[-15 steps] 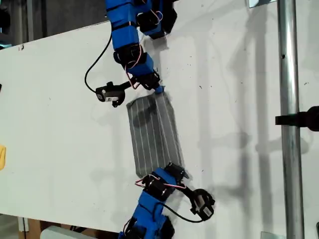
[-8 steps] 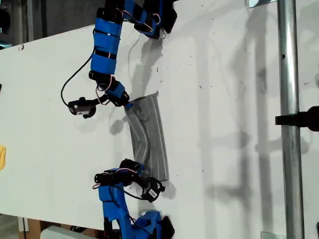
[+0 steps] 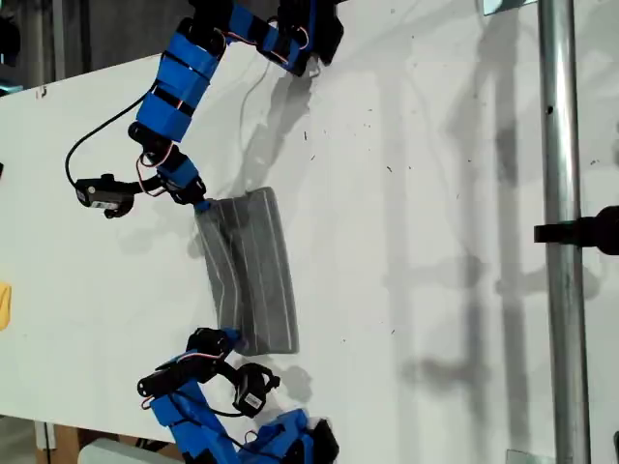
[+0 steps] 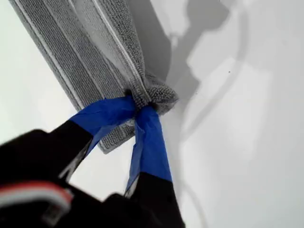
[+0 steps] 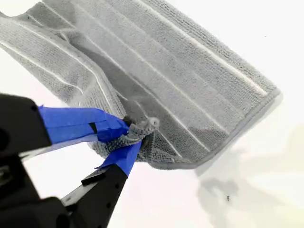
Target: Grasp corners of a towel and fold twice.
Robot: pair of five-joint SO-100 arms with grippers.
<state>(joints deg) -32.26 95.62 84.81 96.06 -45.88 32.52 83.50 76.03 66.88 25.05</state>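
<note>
While two blue-taped jaws close on cloth, my first gripper (image 4: 140, 107) pinches a bunched corner (image 4: 159, 95) of the grey, white-striped towel (image 4: 90, 52), the fabric crumpled between the tips and the rest trailing away over the white table (image 4: 247, 142). My second gripper (image 5: 126, 133) is likewise clamped on another corner (image 5: 145, 124), which curls up out of its jaws while the wider body of the cloth spreads flat beyond it.

From the exterior view, the towel (image 3: 253, 275) lies left of centre on the table (image 3: 435, 242) as a tall, slightly bowed strip, apparently not yet doubled over. One arm (image 3: 179, 82) reaches in from the top of that view to the strip's upper corner, and another arm (image 3: 193, 406) comes from the bottom to the lower corner; the wrist views do not settle which is which. A metal pole (image 3: 561, 242) stands well apart at the exterior view's right.

The cloth looks light, thin and limp: it sags and wrinkles between the two holds and will probably drape rather than keep any shape. Its looped weave should give the tape good purchase. The best holds appear to be the very corners along one long edge, gripped firmly so neither slips free during a fold.
</note>
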